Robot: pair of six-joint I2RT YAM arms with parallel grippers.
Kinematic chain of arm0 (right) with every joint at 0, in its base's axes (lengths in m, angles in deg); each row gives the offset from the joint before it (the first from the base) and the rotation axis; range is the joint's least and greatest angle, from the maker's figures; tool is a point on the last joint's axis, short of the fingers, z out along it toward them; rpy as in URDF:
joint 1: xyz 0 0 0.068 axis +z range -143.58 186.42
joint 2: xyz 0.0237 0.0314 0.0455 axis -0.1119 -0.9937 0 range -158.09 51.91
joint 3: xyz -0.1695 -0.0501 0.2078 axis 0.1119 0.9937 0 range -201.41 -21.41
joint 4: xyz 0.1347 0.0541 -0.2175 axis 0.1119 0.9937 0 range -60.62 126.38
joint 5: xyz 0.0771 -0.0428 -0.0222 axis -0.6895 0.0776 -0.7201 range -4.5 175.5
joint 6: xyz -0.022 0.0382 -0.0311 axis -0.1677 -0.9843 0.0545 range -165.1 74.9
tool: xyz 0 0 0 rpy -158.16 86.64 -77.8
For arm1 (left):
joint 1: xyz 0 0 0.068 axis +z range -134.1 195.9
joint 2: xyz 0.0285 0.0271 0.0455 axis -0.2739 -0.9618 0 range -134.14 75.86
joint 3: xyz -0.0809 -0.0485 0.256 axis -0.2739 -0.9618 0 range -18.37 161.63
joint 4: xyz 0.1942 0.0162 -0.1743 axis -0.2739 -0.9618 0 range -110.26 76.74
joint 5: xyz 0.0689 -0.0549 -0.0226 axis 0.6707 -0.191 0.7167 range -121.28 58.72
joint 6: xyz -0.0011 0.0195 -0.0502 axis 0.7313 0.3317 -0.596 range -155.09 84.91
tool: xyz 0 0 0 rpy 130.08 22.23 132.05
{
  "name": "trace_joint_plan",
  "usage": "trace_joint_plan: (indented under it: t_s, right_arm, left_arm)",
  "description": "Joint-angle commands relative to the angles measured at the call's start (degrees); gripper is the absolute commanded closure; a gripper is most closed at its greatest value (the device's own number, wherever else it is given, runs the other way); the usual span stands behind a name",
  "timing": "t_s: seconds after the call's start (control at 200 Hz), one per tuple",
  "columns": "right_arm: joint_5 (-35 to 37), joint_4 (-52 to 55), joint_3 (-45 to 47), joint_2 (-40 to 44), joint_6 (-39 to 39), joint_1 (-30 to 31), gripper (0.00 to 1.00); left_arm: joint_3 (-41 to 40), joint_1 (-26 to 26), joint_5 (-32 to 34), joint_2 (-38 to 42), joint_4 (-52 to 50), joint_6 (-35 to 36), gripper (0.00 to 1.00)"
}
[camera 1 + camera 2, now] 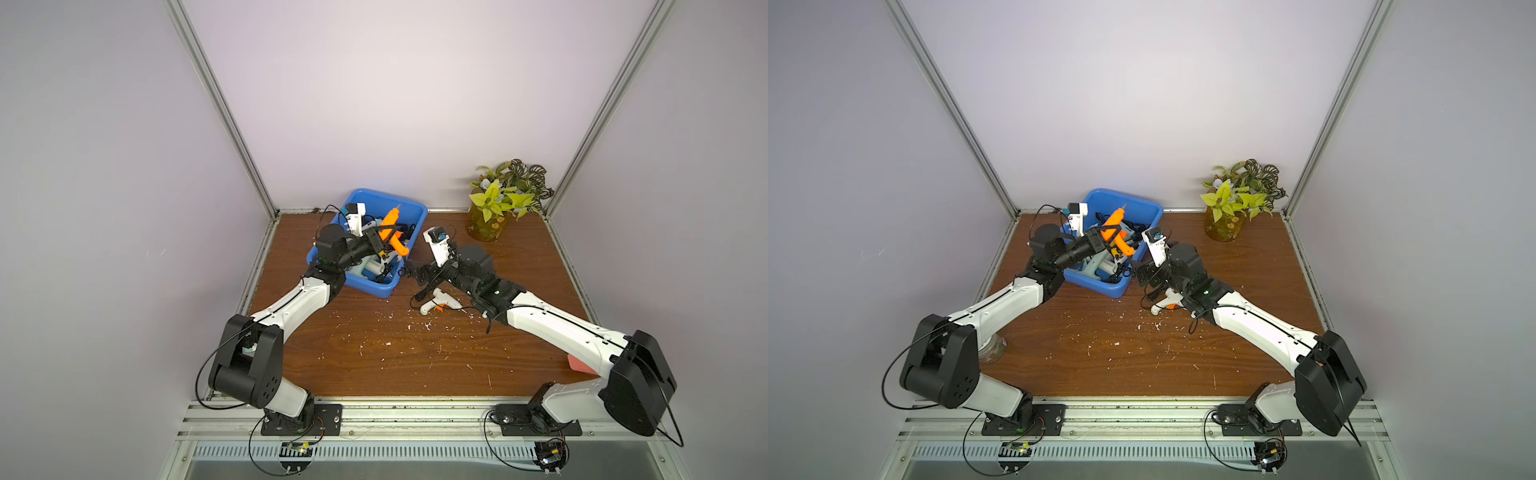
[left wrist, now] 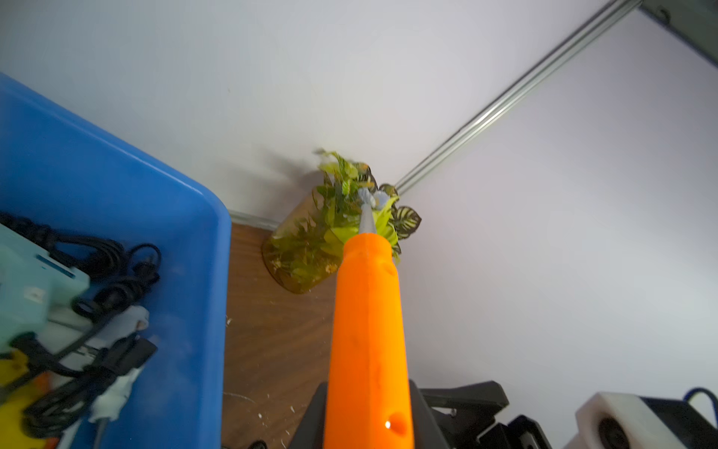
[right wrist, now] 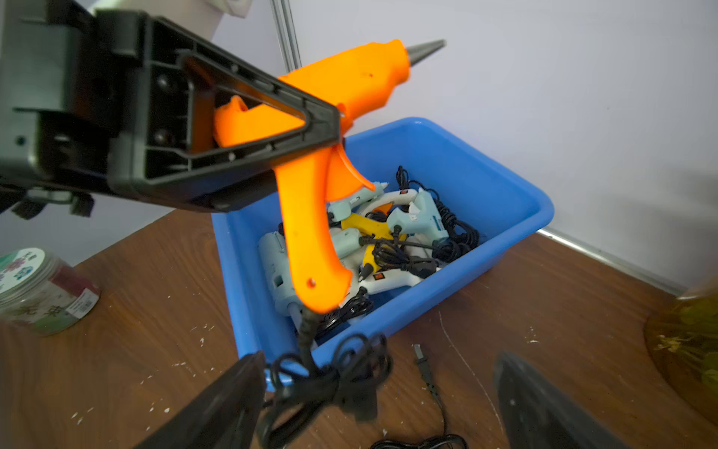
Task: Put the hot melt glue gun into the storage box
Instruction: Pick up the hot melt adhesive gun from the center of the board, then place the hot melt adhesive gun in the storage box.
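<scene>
The left claw [image 1: 379,241] is clamped tight on the gun [image 3: 307,233], pinching its fat body just above the trigger. That looks like a good place to hold. The gun seems hard, stiff and light, so it should not bend or slip much. It is bright orange with a grey pointy nose that aims up and far. It hangs over the near right part of the box [image 3: 458,289], not in it yet. Its black cord [image 3: 334,381] is floppy and dangles in a bunch outside the near corner, so it may catch on the rim. The right claw [image 3: 380,373] is spread wide there, holding nothing.
</scene>
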State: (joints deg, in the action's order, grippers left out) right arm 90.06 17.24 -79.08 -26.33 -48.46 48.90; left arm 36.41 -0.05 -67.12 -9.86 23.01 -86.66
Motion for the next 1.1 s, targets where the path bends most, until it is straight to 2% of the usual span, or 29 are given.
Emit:
trace_joint_plan:
  t_s: [0.0,0.13,0.265,0.53,0.656,0.751,0.876,1.096]
  right_arm:
    - [4.5,-3.09,0.75,3.71,-3.24,0.15,0.01]
    - [8.89,-1.65,1.55,4.91,-5.03,0.17,0.01]
    - [12.64,0.39,1.95,5.1,-6.78,0.15,0.01]
    - [17.96,8.25,-0.54,1.44,-10.29,-0.47,0.01]
    - [18.06,10.93,-0.48,-0.04,-11.69,-0.95,0.01]
    - [15.35,12.73,-0.06,-1.1,-12.65,-2.45,0.01]
    - [7.34,15.02,0.82,-2.59,-13.51,-6.24,0.05]
    - [-7.39,15.31,4.71,-4.34,-14.19,-13.92,0.12]
  left_arm:
    - [0.41,3.94,-1.32,1.34,5.32,-1.97,0.92]
    - [-0.13,8.17,-2.34,1.07,5.5,-2.79,0.92]
    - [-1.06,10.33,-2.5,0.11,3.47,-1.4,0.92]
    - [-1.35,10.69,-0.73,-5.39,-1.64,3.61,0.92]
    - [0.97,10.76,-2.63,-9.7,-4.6,6.05,0.9]
    - [3.13,10.67,-4.5,-13.26,-6.92,8.06,0.89]
    - [6.21,10.66,-4.65,-16.75,-11.52,12.21,0.85]
    - [12.57,10.61,3.53,-20.5,-23.7,22.32,0.69]
